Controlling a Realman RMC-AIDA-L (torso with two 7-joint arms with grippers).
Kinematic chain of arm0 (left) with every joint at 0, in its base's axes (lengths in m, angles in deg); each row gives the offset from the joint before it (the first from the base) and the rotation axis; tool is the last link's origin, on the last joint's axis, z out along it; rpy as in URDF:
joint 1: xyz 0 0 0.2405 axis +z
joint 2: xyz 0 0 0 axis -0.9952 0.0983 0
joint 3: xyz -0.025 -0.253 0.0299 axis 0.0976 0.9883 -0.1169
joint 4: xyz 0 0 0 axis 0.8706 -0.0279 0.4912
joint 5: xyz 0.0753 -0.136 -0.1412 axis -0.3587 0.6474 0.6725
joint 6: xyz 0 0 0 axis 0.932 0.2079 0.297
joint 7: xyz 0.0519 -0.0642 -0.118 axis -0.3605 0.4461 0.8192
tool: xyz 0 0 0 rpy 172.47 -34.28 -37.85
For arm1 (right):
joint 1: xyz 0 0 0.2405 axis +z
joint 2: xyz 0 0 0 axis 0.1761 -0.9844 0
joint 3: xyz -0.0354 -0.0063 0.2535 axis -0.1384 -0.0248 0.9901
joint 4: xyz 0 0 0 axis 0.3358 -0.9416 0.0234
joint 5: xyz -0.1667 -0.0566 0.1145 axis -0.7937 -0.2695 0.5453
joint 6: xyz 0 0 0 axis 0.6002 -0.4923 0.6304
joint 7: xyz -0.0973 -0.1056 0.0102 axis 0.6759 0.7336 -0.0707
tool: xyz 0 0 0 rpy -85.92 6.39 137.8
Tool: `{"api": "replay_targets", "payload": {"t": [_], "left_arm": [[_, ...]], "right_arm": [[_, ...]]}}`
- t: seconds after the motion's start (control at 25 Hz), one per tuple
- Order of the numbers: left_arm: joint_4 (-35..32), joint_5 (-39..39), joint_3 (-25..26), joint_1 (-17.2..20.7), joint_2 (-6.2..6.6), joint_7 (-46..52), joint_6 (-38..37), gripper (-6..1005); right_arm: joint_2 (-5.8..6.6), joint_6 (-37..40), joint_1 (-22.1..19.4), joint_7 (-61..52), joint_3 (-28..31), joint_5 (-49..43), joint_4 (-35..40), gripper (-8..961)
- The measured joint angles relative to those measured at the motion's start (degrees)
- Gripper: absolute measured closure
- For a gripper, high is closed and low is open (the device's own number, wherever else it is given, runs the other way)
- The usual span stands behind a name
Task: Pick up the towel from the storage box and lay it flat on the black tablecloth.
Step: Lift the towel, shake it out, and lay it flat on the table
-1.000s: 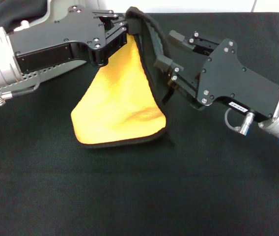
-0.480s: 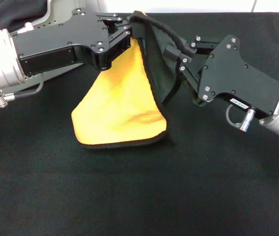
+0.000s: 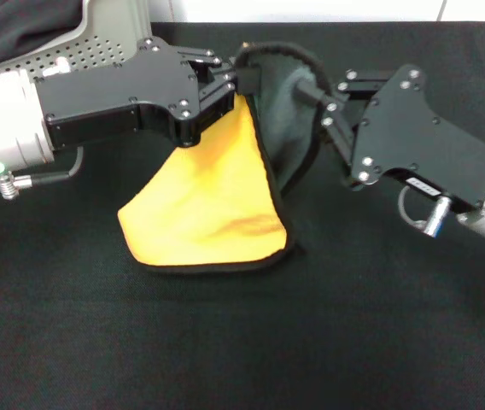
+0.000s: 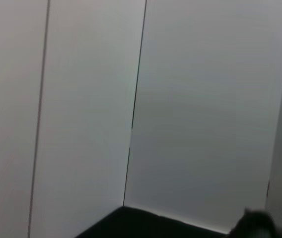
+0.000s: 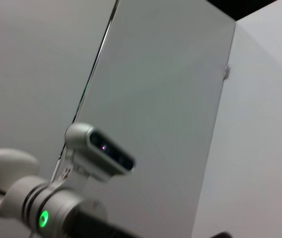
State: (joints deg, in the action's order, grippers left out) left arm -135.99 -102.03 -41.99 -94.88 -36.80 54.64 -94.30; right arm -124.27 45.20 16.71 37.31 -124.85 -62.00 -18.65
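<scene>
The towel (image 3: pixel 213 209) hangs over the black tablecloth (image 3: pixel 242 342), storage box (image 3: pixel 97 43) behind-left.

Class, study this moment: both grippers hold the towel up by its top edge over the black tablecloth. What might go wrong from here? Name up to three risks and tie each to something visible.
1. The towel hangs folded, yellow face beside grey-green face; released now, it would probably land doubled.
2. The left gripper and right gripper pinch only its edging, so pulling apart might slip a corner free.
3. Its lower edge already rests on the black tablecloth; dragging may bunch it.
</scene>
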Motion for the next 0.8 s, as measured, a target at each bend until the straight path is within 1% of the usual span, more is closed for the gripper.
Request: {"api": "replay_targets", "payload": {"t": [0.2,0.32,0.4,0.52,0.6,0.72,0.8], "left_arm": [[0.9,-0.9,-1.0,0.1,0.09,-1.7,-0.9,942],[2.1,-1.2,-1.0,0.2,0.10,-1.9,-1.4,933],[3.4,-1.1,-1.1,0.1,0.12,-2.0,-1.5,896],[4.1,-1.0,-1.4,0.0,0.12,-2.0,-1.6,841],[5.0,-0.9,-1.6,-0.2,0.08,-2.0,-1.8,841],[5.4,-0.5,-1.7,-0.1,-0.03,-2.0,-2.0,840],[5.5,-0.2,-1.7,0.3,-0.05,-2.0,-2.0,840]], "right_arm": [[0.09,3.0,-1.1,-0.1,2.9,0.4,0.1,952],[0.55,4.3,-1.0,-0.9,4.7,0.1,0.3,953],[1.19,4.5,-0.7,-2.1,5.5,0.0,1.0,953],[2.55,4.1,0.1,-4.1,5.8,-0.6,2.5,953],[3.18,3.6,0.4,-5.3,6.6,-1.8,3.9,953],[3.63,0.3,-0.1,-7.8,11.0,-7.5,9.1,952],[3.44,-3.5,-2.0,-9.5,15.2,-13.4,14.6,952]]}}
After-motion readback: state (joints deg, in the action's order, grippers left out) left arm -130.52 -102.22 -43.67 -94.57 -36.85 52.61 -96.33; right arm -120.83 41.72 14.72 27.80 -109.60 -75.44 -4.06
